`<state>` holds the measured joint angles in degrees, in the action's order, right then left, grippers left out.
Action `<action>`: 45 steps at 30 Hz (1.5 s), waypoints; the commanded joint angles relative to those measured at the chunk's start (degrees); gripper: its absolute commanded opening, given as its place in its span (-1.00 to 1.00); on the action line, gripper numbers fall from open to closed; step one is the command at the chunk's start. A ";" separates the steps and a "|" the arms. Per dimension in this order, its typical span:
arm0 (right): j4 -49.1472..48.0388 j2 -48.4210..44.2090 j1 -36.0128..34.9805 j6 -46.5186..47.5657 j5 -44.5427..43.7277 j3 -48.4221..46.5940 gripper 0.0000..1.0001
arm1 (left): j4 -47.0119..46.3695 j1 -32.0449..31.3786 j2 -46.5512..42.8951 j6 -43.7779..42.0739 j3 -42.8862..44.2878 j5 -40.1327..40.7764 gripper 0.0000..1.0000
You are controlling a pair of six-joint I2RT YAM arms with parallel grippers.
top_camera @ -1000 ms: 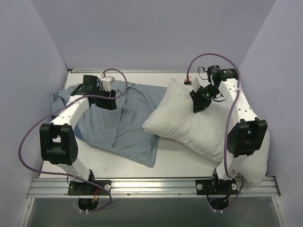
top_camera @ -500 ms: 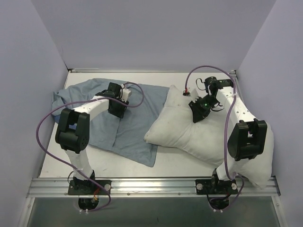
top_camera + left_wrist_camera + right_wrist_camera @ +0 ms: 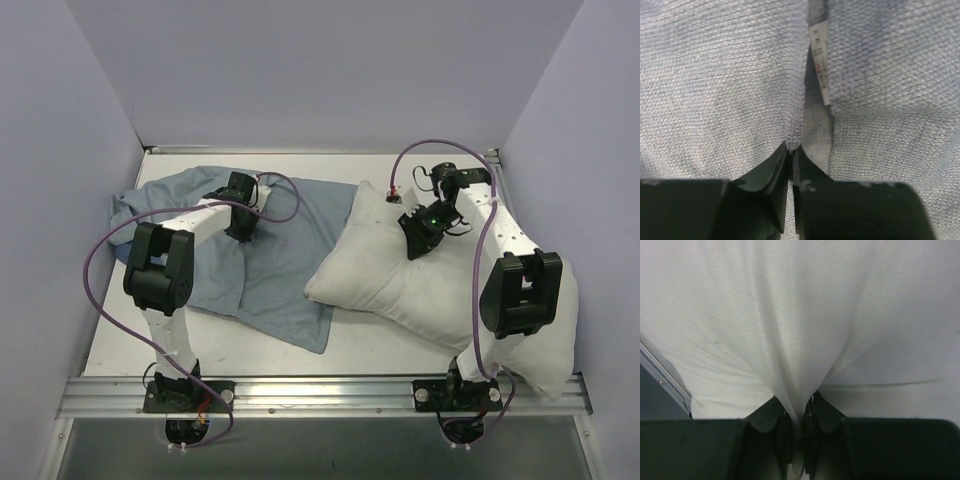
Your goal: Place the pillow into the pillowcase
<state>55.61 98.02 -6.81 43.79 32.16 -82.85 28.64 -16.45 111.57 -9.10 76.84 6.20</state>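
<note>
Top external view: pale blue pillowcase (image 3: 285,255) lies left on the tabletop (image 3: 385,342), white pillow (image 3: 395,275) right. Left gripper (image 3: 790,150) is clamped on pillowcase fabric, and right gripper (image 3: 799,415) on pillow fabric.

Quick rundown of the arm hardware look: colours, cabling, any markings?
Both the left arm and right arm have white links with chunky black joint housings. A purple cable loops along each. The left tool and right tool are matte black and wedge-shaped. A green light glows on the right wrist. No readable markings.
</note>
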 commanded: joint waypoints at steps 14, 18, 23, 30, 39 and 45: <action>-2.70 -0.03 0.92 -7.76 5.53 -13.74 1.00 | 0.10 4.05 -5.22 -0.21 1.38 -11.73 -1.00; 2.46 3.05 0.04 0.84 7.99 -15.67 1.00 | 1.15 4.32 -5.05 -0.13 2.09 -13.93 -1.00; 8.11 7.70 -1.71 11.92 9.50 -13.31 1.00 | 2.47 5.19 -5.40 0.84 2.44 -17.35 -1.00; 2.13 14.83 -4.97 11.23 2.11 -8.82 0.65 | 3.08 7.13 -7.50 3.39 2.26 -24.82 -1.00; 2.22 0.78 -4.79 0.26 18.53 -22.33 -1.00 | 4.14 8.18 -12.51 4.53 3.58 -35.02 -1.00; -14.42 -2.22 -7.86 -15.38 18.73 -24.38 -1.00 | 4.23 9.15 -15.33 5.41 2.09 -38.01 -1.00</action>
<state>52.27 98.54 -12.80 38.41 45.25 -106.08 32.82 -8.10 99.39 -4.69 77.95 -27.29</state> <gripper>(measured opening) 0.090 0.010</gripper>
